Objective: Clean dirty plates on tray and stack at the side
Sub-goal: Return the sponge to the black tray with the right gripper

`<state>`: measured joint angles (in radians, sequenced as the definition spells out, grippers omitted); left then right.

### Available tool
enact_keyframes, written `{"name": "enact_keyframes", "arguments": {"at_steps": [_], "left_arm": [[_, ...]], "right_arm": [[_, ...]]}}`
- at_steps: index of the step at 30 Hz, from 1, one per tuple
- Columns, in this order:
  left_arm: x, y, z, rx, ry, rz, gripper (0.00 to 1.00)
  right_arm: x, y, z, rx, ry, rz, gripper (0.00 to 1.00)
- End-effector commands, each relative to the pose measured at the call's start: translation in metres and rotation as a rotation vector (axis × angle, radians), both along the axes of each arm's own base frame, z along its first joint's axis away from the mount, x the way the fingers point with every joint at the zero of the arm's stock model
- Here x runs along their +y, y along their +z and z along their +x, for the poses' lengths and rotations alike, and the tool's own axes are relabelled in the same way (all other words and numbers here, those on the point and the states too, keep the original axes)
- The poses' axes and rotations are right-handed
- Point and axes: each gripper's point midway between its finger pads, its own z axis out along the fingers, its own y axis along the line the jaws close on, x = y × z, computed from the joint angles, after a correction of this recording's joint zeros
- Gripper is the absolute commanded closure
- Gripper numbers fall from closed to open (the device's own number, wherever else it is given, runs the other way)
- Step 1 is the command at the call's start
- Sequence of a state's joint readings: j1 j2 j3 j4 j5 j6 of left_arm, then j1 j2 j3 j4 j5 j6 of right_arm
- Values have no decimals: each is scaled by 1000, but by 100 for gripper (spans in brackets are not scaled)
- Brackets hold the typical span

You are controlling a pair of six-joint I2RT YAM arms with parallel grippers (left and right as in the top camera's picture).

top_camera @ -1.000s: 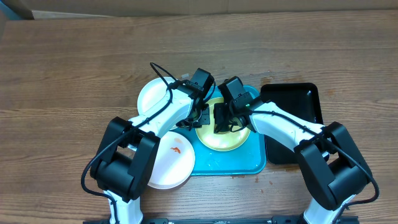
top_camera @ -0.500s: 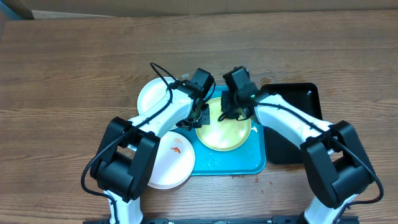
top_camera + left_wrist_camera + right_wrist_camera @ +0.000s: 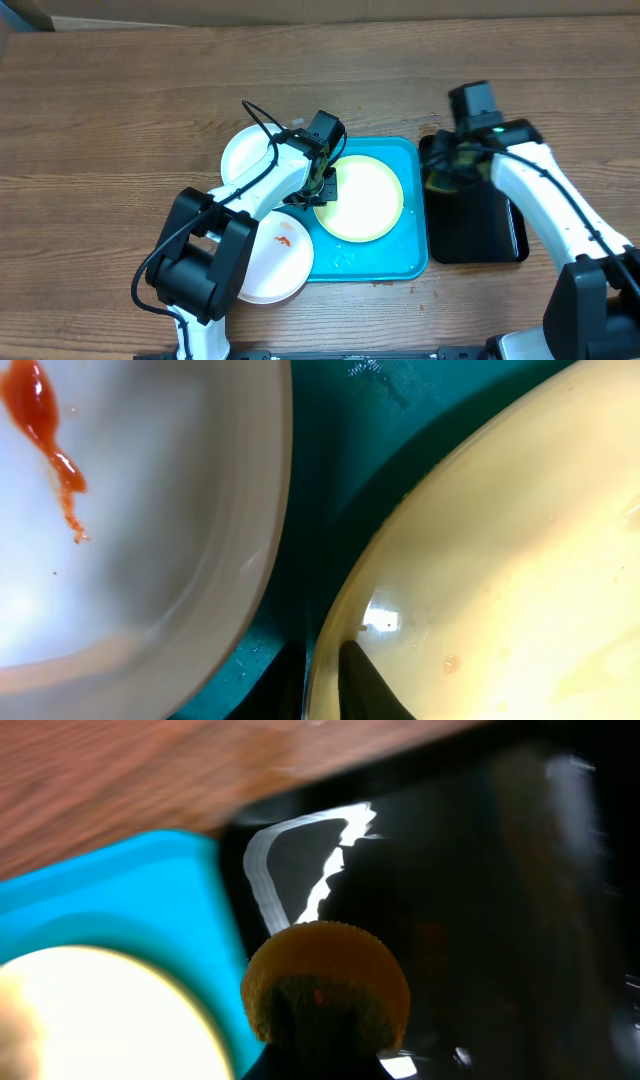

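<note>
Left claw (image 3: pixel 326 185): narrowly parted, around the left rim of the yellow-green plate (image 3: pixel 365 198).
Right claw (image 3: pixel 445 172): gripping a yellow sponge (image 3: pixel 325 982) over the black tray (image 3: pixel 480 235).
Yellow-green plate: lies in the turquoise tray (image 3: pixel 375 262).

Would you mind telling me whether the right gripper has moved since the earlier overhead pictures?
Yes. The right gripper, with its yellow sponge, moved right in the image, from the yellow-green plate to above the black tray.
</note>
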<state>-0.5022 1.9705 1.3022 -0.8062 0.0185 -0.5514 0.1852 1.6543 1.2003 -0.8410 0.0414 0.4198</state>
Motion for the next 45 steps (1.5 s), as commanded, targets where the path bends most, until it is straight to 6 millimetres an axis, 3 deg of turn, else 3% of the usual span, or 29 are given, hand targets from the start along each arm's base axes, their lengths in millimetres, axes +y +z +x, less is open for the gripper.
{"name": "enact_keyframes", "arguments": {"at_steps": [1,5,11,15,17,18,21,25,30,34,38,40,42,44,45], "left_arm": [[7,-9,-2,16,9,28,85],[7,-9,-2,16,8,29,84],[6,-9,-1,10,9,25,82],[6,-9,-2,13,9,25,81],[6,-9,-2,12,9,25,81],[6,-9,-2,13,9,25,81],[5,-9,-2,14,8,22,82],[3,-9,-3,20,7,9,82],[1,-9,-4,28,5,-4,82],[1,-9,-4,28,5,-4,82],[1,-9,-4,28,5,-3,82],[1,-9,-4,26,6,-4,84],[1,-9,-4,26,6,-4,87],[1,-9,-4,27,6,-3,88],[1,-9,-4,27,6,-3,89]], "right_arm": [[-32,-21,-16,54,-60,-42,96],[-50,-43,-23,59,-91,-63,96],[-52,-67,-30,38,-54,-75,95],[-53,-73,-31,28,-53,-74,90],[-53,-72,-30,24,-53,-74,70],[-53,-72,-30,23,-53,-74,51],[-51,-69,-26,16,-40,-67,27],[-37,-48,-14,8,19,31,18],[-60,-8,6,-22,-52,56,17],[-77,9,15,-48,-99,89,20],[-51,5,1,0,15,207,21],[-41,2,-6,25,77,215,28],[-33,-4,-16,62,101,216,49],[-26,-10,-25,93,119,218,95],[-23,-13,-29,107,125,218,96]]}}
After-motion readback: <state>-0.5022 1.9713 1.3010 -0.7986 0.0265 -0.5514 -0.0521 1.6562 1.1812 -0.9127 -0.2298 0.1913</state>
